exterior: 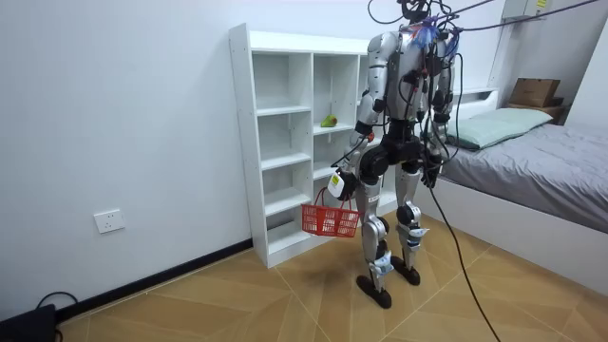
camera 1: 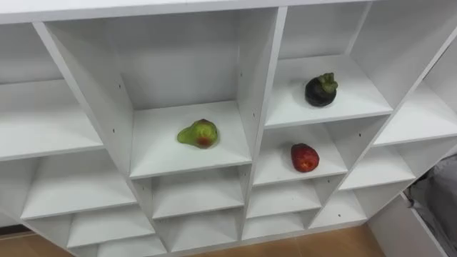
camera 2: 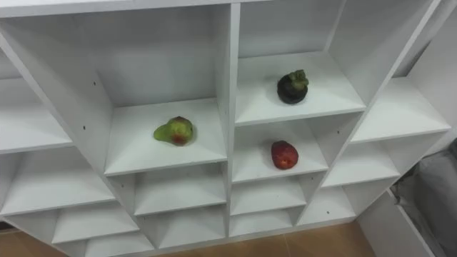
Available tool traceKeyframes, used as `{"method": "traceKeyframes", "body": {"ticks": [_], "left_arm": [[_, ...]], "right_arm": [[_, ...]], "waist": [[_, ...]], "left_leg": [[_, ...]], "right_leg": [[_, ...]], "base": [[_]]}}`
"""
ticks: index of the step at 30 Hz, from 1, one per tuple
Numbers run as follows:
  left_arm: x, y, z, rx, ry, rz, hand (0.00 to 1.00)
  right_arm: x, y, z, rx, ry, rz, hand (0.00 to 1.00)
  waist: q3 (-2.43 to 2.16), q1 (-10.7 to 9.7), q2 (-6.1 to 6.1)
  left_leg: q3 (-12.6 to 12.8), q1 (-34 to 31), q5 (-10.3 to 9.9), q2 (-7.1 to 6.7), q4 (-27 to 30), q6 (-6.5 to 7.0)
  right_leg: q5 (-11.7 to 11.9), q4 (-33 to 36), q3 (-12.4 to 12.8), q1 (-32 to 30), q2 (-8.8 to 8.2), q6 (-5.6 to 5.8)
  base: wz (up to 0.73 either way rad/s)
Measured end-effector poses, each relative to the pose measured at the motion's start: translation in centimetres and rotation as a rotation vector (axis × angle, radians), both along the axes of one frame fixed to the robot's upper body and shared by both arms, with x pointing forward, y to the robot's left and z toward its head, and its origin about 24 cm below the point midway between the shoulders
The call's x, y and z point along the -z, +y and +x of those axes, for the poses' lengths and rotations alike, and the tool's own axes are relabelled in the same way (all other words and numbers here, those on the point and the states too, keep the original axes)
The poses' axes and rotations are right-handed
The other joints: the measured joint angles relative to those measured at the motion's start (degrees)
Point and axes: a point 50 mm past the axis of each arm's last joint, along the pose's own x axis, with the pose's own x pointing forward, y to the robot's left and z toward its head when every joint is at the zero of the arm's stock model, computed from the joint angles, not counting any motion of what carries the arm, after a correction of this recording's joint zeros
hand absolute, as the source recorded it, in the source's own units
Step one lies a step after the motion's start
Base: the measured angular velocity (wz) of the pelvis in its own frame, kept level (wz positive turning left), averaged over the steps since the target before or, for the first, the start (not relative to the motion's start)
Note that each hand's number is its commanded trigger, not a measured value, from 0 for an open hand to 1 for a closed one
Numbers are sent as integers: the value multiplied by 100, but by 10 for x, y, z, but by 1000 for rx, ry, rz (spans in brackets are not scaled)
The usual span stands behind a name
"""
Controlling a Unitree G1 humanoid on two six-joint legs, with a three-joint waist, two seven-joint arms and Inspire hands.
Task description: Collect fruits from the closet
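Note:
Three fruits lie in the white closet point(camera 1: 107, 93). A green pear with a red blush point(camera 1: 198, 133) rests on a middle shelf. To its right, a dark mangosteen point(camera 1: 320, 90) sits in the upper cubby and a red fruit point(camera 1: 304, 158) in the cubby just below. In the room view I stand upright facing the closet point(exterior: 285, 142), close to it. My left hand point(exterior: 337, 182) hangs at thigh height and carries a red basket point(exterior: 330, 220) by its handle. My right hand point(exterior: 430, 173) hangs at my other side, small and partly hidden.
A bed with a grey cover point(exterior: 541, 157) stands at the room view's right, close to my right; its corner point(camera 1: 435, 193) shows at the lower right of the eye views. Wooden floor point(exterior: 237, 304) lies open at the room view's left.

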Motion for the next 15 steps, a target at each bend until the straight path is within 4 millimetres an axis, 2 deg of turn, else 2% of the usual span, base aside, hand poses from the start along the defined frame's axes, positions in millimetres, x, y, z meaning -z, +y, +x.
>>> {"method": "traceKeyframes", "body": {"ticks": [15], "left_arm": [[0,0,2,-1,-4,2,100]], "right_arm": [[0,-1,0,0,1,-13,0]], "waist": [[-12,16,20]], "left_leg": [[1,-86,0,0,-2,0]], "right_leg": [[1,9,-10,-85,2,-2]], "base": [[0]]}}
